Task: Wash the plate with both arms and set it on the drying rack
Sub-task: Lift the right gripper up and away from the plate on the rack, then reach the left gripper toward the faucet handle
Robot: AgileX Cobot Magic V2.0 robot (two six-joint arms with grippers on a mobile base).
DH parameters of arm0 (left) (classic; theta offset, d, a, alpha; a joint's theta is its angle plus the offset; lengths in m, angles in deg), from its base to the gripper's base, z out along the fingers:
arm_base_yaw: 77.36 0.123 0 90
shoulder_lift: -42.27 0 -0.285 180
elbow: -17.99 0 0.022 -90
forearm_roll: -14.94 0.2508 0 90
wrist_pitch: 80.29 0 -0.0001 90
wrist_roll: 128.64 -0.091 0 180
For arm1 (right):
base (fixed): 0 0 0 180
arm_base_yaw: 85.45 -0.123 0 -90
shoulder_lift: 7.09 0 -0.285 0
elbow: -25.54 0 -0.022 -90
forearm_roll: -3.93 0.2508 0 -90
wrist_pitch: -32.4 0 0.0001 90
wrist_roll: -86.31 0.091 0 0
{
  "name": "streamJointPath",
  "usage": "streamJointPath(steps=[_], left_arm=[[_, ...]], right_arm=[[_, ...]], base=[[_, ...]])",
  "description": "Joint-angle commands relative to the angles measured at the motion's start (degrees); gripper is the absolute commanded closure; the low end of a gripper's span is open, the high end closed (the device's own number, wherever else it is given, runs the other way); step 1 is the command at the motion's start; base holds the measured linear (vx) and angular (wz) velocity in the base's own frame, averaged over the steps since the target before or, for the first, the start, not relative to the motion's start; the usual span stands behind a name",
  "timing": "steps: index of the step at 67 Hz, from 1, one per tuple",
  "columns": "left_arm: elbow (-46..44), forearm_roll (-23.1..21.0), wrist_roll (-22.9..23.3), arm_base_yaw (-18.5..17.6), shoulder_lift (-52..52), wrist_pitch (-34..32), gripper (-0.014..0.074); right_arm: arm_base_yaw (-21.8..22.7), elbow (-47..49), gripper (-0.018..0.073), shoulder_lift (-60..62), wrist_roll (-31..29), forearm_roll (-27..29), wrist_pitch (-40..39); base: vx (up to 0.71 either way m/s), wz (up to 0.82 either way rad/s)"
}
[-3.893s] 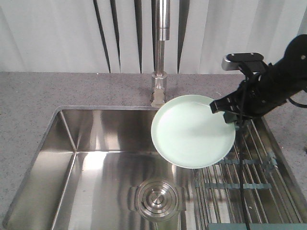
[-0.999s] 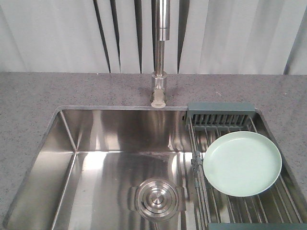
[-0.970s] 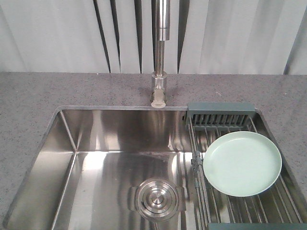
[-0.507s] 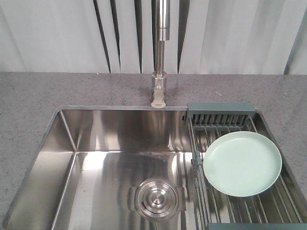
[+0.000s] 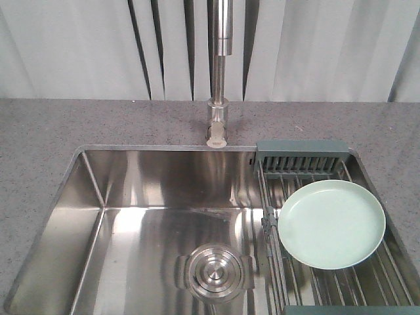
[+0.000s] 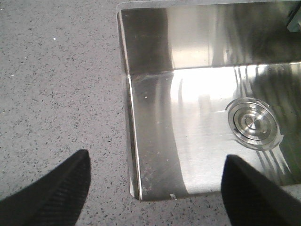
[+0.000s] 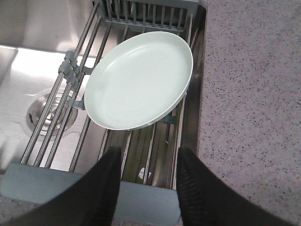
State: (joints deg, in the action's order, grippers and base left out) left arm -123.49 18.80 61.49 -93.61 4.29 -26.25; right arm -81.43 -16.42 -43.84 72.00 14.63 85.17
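Observation:
The pale mint-green plate lies flat on the drying rack, which spans the right side of the sink. Neither arm shows in the front view. In the right wrist view my right gripper is open, hanging above the rack's near teal end bar and short of the plate, holding nothing. My left gripper is wide open over the sink's near left corner, half above the counter, with nothing between its fingers.
A steel sink basin with a round drain fills the middle. A tall steel faucet stands behind it. Grey speckled counter surrounds the sink.
About four seconds ago the right arm held the plate tilted over the sink. It now lies on the rack and the arm is out of the front view. Nothing moved in the last second.

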Motion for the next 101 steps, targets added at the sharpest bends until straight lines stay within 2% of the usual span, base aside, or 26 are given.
streamJointPath(steps=[1,51,65,74,96,101], left_arm=[[-1.1,0.2,0.4,0.0,-0.3,-3.2,0.0062],[-1.1,0.2,0.4,0.0,-0.3,-4.1,0.0062],[-1.1,-0.4,0.5,0.0,-0.3,-9.8,0.0070],[-1.6,-0.3,0.4,0.0,-2.4,-14.5,0.0148],[-10.0,-0.3,-0.3,0.0,-17.1,-14.9,0.0510],[-12.4,-0.3,-1.8,0.0,-20.5,-14.9,0.0580]], right_arm=[[0.0,1.5,0.0281,-0.3,-0.5,0.5,-3.0],[0.1,1.5,0.0281,-0.3,-0.5,0.5,-3.0],[0.1,1.5,0.0281,-0.3,-0.5,0.5,-3.0],[0.1,1.5,0.0281,-0.3,-0.5,0.5,-3.0],[0.1,1.5,0.0281,-0.3,-0.5,0.5,-2.9],[0.1,1.5,0.0281,-0.3,-0.5,0.5,-2.9]], base=[[0.00,0.00],[0.00,0.00],[0.00,0.00],[0.00,0.00],[0.00,0.00],[0.00,0.00]])
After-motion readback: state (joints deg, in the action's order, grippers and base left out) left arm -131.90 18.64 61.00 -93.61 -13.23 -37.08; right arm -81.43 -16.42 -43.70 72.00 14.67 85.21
